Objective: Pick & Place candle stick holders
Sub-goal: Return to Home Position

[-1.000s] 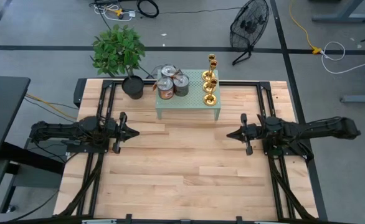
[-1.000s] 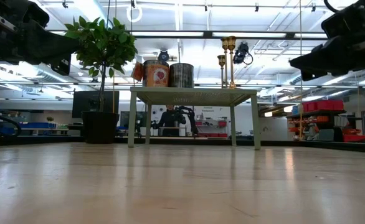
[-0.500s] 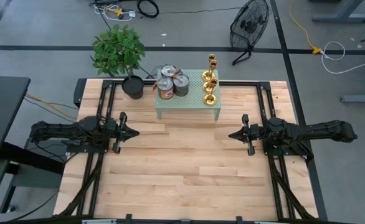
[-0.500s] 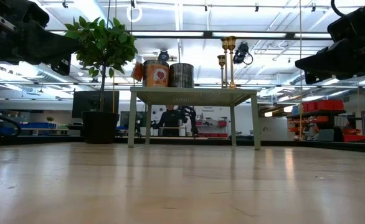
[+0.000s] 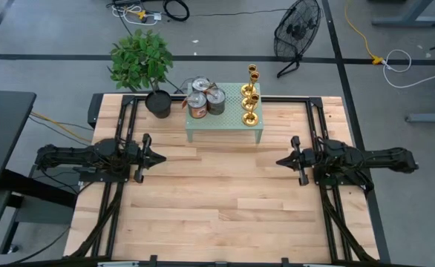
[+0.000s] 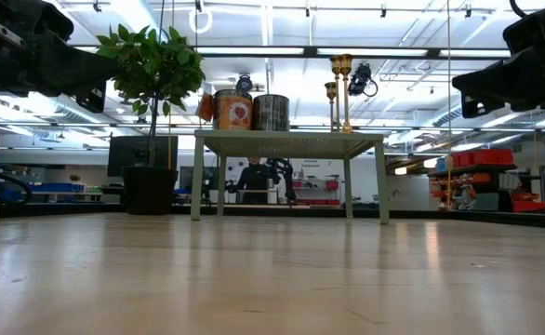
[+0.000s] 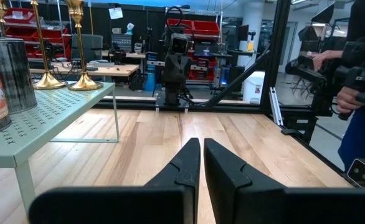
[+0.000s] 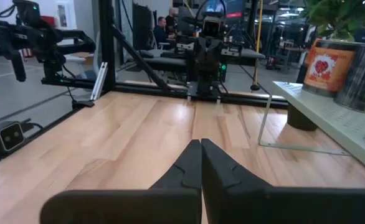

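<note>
The right gripper (image 5: 279,160) is sliding back along the table (image 5: 225,215), away from the middle. A second ago its tip sat a little further in, and the arm behind it has folded up shorter with each look. Its fingers (image 8: 185,168) are pressed flat together with nothing between them, so it is coming away empty.

Over on the other side, the left gripper (image 5: 162,157) hasn't budged. It is parked well above the wood, its fingers narrowed to a bare slit, also carrying nothing.

And the prize? All three candle stick holders (image 5: 251,96) stand upright in a row along the right-hand end of the pale green shelf (image 5: 229,113). They are exactly where they were a second ago. The tins (image 5: 206,100) sit at the shelf's other end, beside the potted plant (image 5: 142,59). From table height the gold stems rise cleanly above the shelf top, none leaning.

With nothing left loose on the boards and both arms empty, the placing looks finished. This pull-back reads as the right arm tucking in to match its partner's resting pose, with only a small stretch of retreat left.
</note>
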{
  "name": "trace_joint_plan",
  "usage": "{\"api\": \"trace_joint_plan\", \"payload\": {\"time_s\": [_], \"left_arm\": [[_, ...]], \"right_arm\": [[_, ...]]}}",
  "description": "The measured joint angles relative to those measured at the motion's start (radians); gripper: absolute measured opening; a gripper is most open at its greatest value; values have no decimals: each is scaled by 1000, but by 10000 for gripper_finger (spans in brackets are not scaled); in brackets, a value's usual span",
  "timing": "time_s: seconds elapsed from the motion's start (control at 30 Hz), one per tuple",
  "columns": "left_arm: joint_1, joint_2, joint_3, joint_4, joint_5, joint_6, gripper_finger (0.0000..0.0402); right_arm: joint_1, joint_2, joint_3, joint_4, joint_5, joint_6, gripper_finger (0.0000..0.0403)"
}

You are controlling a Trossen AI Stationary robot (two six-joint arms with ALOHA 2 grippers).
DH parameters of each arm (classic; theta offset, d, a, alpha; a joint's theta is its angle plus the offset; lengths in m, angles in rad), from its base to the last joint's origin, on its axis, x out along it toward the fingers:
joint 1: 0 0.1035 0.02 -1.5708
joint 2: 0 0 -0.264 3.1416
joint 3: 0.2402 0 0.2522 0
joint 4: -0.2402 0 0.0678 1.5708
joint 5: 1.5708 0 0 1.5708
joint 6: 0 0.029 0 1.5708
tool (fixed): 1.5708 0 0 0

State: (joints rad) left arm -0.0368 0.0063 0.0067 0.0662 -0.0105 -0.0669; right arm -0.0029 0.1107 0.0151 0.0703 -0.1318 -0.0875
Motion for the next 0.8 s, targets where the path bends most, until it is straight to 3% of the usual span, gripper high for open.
{"api": "trace_joint_plan", "payload": {"time_s": [0.8], "left_arm": [[0,0,0,0,0,0,30]], "right_arm": [[18,-111,0,-42,13,-26,0]]}}
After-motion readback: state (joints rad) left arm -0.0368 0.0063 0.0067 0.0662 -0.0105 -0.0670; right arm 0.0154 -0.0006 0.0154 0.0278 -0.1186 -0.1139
